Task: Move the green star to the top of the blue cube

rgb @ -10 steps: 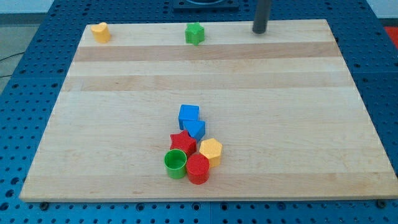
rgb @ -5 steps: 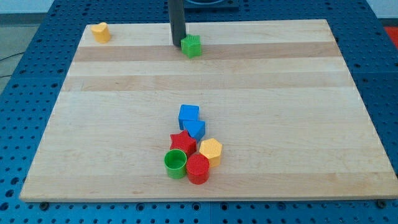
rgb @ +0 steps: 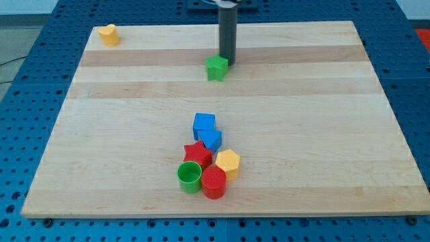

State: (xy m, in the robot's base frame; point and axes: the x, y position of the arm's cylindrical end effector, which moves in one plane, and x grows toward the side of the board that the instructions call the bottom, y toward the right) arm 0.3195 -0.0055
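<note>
The green star (rgb: 216, 68) is a small bright green block with short blunt points; it sits flat on the pale wooden counter (rgb: 336, 101), in the upper half, a little toward the view's top of centre; the blue cube (rgb: 204, 124) is a small bright blue block, resting flat well below the star, nearly straight toward the view's bottom and slightly to the view's left of it; a clear stretch of bare wood lies between the two, and they are well apart.
</note>
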